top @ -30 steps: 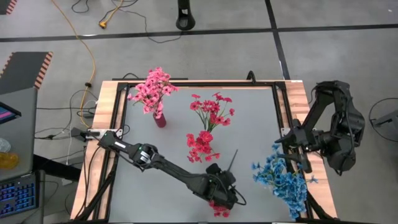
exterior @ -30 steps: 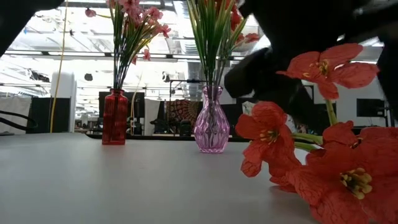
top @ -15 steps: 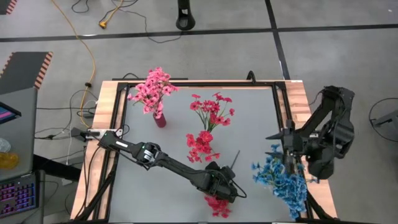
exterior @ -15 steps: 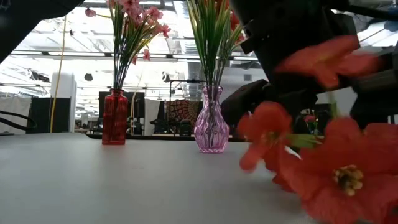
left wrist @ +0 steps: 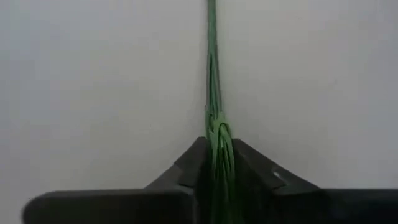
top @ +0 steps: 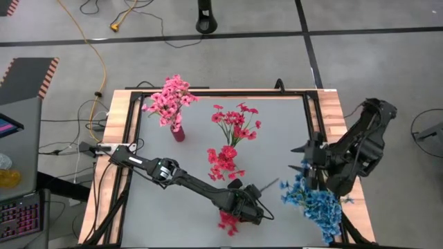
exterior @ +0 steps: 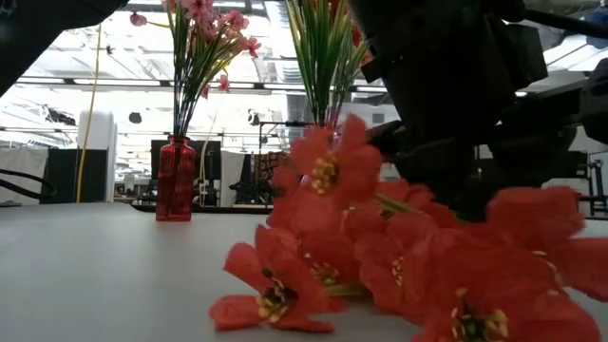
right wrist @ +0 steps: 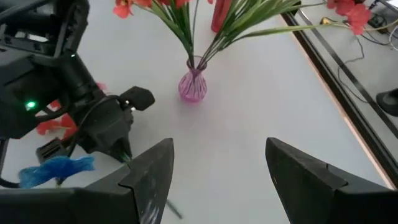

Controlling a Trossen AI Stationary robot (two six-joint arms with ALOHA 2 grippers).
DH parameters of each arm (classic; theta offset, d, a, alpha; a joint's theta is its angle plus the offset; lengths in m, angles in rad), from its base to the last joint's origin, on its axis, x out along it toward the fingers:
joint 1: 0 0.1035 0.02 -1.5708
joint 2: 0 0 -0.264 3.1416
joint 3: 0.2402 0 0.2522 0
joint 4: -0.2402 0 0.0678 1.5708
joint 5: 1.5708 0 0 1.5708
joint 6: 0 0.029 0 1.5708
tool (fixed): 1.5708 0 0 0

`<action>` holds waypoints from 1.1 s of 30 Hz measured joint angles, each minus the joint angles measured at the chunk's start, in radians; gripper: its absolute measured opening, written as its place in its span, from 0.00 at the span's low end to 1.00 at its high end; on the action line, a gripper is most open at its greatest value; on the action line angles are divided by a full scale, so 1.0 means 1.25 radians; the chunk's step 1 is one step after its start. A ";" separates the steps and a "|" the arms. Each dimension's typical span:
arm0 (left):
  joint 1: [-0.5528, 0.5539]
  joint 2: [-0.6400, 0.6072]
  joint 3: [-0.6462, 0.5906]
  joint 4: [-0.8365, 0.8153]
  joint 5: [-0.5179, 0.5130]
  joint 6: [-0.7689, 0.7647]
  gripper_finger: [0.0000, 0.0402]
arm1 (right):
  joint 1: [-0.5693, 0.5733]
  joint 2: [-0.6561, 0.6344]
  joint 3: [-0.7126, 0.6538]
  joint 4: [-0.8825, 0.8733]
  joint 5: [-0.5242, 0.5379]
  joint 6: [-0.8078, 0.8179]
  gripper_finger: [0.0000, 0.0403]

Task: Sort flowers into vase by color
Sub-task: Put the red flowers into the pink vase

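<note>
A red flower sprig (top: 227, 221) lies near the table's front edge, and my left gripper (top: 248, 200) is shut on its green stem. Its bare stem end (top: 273, 182) points far-right. My right gripper (top: 310, 168) hangs open over the blue flowers (top: 317, 202) standing at the front right, touching nothing. Pink flowers (top: 169, 98) stand in a red vase (exterior: 175, 179) at the far left. More red flowers (top: 235, 123) stand in a pink glass vase (exterior: 323, 185) at the middle. My left gripper pinches the sprig's green stem (left wrist: 217, 138) between its two fingers, partway along, between the blossoms and the bare end. The fingers come from above and lie across the stem. The blossoms (exterior: 313, 275) rest on the table on the near side of the fingers.
A black frame and wooden border (top: 118, 159) run round the grey tabletop. Bare tabletop (top: 277, 131) lies between the middle vase and the right arm. Cables and a dark stand lie on the floor beyond the far edge.
My left gripper has shut on the red sprig's stem. The sprig has turned about: its blossoms slid toward the table's left and its bare end swung right. My right gripper has moved toward the table's left, over the blue flowers, still open.
</note>
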State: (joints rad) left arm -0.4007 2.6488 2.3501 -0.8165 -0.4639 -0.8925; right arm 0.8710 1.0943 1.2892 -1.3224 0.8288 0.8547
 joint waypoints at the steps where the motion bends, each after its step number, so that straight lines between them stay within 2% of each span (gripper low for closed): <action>1: 0.000 0.000 0.000 0.000 0.002 0.001 0.10 | -0.004 0.000 0.000 0.000 0.000 0.000 0.70; 6: -0.005 -0.008 0.000 -0.005 0.021 0.032 0.01 | -0.020 0.000 0.000 0.001 -0.022 -0.002 0.70; 18: -0.054 -0.125 -0.001 -0.120 0.023 0.115 0.02 | -0.060 0.000 0.000 0.110 -0.058 -0.140 0.70; 24: -0.086 -0.199 -0.001 -0.208 -0.016 0.118 0.02 | -0.089 0.000 0.000 0.123 -0.060 -0.146 0.70; 33: -0.112 -0.286 -0.001 -0.241 0.008 0.117 0.02 | -0.121 0.000 0.000 0.148 -0.060 -0.188 0.70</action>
State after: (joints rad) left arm -0.5407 2.2913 2.3493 -1.1180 -0.4538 -0.7462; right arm 0.7203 1.0939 1.2892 -1.1368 0.7540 0.6194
